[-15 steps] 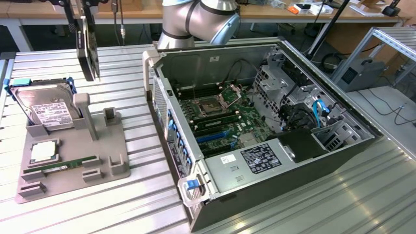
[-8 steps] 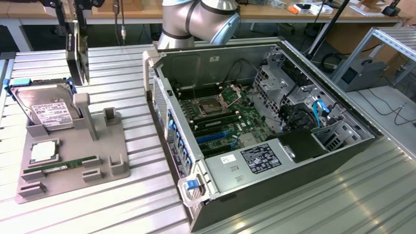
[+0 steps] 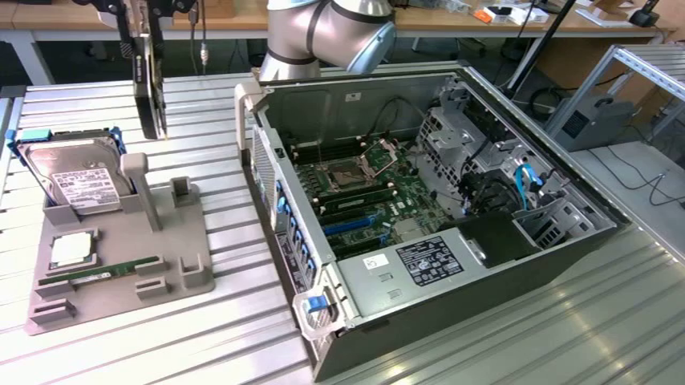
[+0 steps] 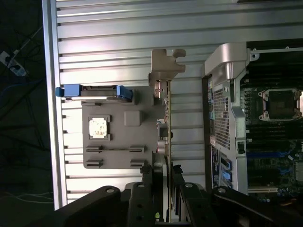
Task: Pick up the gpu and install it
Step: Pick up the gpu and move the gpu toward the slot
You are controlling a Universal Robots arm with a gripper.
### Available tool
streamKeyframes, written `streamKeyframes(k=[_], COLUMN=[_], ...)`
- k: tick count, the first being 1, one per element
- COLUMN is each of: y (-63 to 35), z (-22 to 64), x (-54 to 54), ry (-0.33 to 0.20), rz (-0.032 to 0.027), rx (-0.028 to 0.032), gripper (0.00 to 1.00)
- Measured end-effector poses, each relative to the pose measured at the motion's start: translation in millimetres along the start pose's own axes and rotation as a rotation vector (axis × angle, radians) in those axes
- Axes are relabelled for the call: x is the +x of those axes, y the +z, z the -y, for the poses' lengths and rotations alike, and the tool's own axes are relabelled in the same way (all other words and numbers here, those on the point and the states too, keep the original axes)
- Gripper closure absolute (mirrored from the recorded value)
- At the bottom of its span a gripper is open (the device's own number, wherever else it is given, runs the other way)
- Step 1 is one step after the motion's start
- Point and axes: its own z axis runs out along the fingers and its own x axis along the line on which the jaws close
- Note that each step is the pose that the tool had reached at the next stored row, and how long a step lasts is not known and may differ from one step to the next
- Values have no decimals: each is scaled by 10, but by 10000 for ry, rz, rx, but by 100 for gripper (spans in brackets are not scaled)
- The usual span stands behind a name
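Closest to the wrist camera, the jaws are clamped on one end of the graphics card point(image 4: 168, 127), which runs edge-on away from them to its silver bracket point(image 4: 165, 66) at the far end. From the room side the card point(image 3: 139, 76) hangs upright from the arm point(image 3: 321, 32), well clear of the ribbed worktop point(image 3: 214, 345). It is over the far edge of the gray holder point(image 3: 182, 265) and on the exterior view's left of the open computer case point(image 3: 262, 104). The holder carries the hard drive point(image 3: 80, 180), a processor chip point(image 3: 70, 250) and a memory stick point(image 3: 102, 273), none of them touched by the card. Judged step: carrying the card across to the case, with installation not yet done. To do this well, the grip should stay firm and square so the card hangs plumb without swinging. The lower edge must pass over the near wall of the case with margin. The bracket end needs watching against that wall's raised corner.
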Motion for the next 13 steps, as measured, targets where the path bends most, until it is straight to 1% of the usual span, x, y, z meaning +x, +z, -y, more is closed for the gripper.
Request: streamKeyframes(k=[2,6,13], y=[0,2,4], z=[-1,-3,-6], x=[-47,-105,-158], ry=[0,0,0], rz=[-2,-2,-2], rx=[1,1,1], gripper=[73,73,73])
